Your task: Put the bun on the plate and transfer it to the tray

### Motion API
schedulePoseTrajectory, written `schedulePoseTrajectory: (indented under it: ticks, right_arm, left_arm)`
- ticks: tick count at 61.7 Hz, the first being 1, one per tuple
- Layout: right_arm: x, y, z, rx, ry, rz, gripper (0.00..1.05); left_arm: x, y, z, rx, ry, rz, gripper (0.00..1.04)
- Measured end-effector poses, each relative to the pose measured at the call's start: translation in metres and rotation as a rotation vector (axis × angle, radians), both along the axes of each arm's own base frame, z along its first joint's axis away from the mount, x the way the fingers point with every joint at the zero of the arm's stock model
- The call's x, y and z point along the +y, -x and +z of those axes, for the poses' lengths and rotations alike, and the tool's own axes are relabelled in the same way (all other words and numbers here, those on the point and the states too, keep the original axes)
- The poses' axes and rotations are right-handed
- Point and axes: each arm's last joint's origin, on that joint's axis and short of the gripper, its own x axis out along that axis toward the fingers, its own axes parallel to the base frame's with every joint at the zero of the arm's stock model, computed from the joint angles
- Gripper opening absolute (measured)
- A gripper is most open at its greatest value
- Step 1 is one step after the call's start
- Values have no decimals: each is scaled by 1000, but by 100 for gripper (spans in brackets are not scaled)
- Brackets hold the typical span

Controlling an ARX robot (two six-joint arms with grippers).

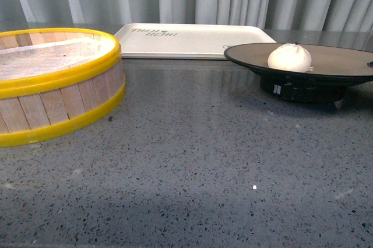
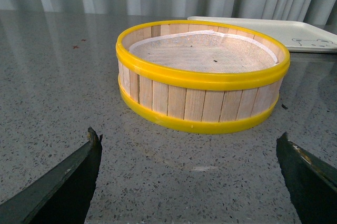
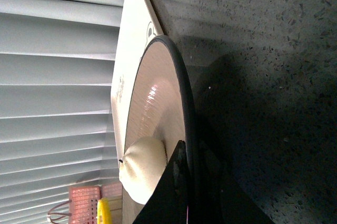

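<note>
Two arms: the left gripper (image 2: 188, 135) gapes wide, empty, facing the steamer basket (image 1: 58, 84); the tray (image 1: 198, 41) lies behind. Rightward, the bun (image 1: 289, 57) sits on the plate (image 1: 344, 58) — the right gripper (image 3: 194, 153) pinches its rim, so transfer looks next: a level lift toward the tray.

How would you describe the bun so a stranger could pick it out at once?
On the grey speckled table, find the wide black-rimmed plate at the right. The bun sits on it, the only small white round thing with a pinched top.
</note>
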Motion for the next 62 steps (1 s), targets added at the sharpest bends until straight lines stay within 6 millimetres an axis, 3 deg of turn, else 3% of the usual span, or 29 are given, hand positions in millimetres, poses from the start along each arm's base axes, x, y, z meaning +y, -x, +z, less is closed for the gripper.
schedulePoseTrajectory:
  ticks: [12, 24, 32, 45, 55, 62]
  right_arm:
    - [4, 3, 5, -51, 18, 24, 2]
    - [4, -7, 38, -201, 45, 32, 2]
    - [0, -35, 59, -274, 50, 26, 2]
    - [6, -101, 57, -236, 10, 20, 2]
    - [20, -138, 56, -229, -20, 31, 2]
    - [43, -162, 65, -222, -51, 47, 2]
  left_arm:
    - [0, 0, 0, 0, 0, 0, 98]
    - [0, 0, 0, 0, 0, 0, 98]
    - [0, 0, 0, 0, 0, 0, 98]
    - [0, 0, 0, 0, 0, 0, 98]
    - [0, 0, 0, 0, 0, 0, 98]
    - [0, 0, 0, 0, 0, 0, 98]
